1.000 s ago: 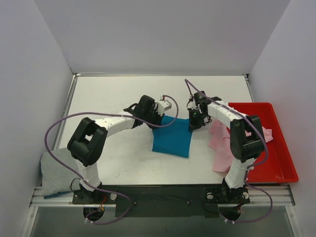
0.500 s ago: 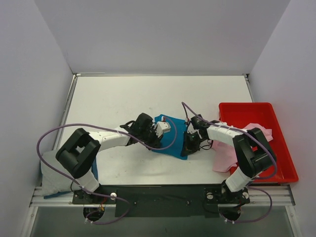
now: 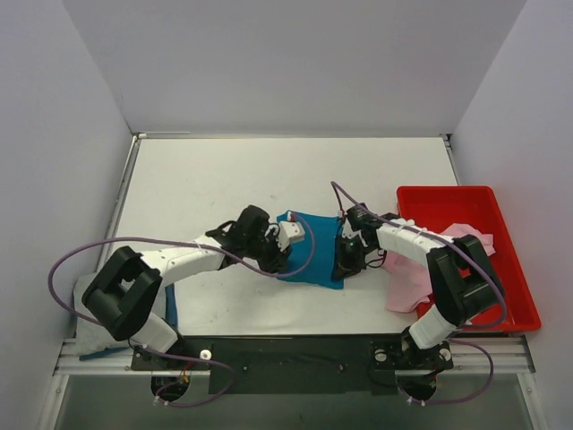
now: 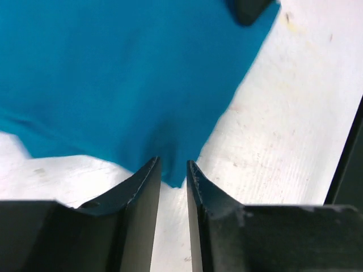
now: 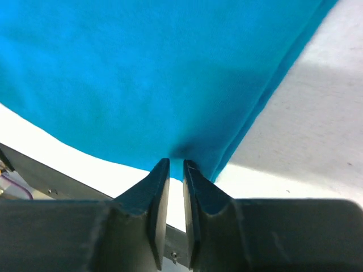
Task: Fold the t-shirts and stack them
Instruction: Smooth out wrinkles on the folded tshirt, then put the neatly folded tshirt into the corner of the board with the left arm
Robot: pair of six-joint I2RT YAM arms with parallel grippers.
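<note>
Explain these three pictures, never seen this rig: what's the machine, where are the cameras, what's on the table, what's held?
The machine is a left arm and a right arm, bolted at the table's near edge, each ending in a two-finger gripper. The wide picture is from a fixed camera above and behind them. The two close-ups come from a camera on each wrist, looking past its own fingers. On the white table lie a teal-blue t-shirt, a pale pink t-shirt draped partly over a red tray, and a light grey t-shirt at the near left corner. The left gripper and right gripper each pinch the teal-blue one's edge.
</note>
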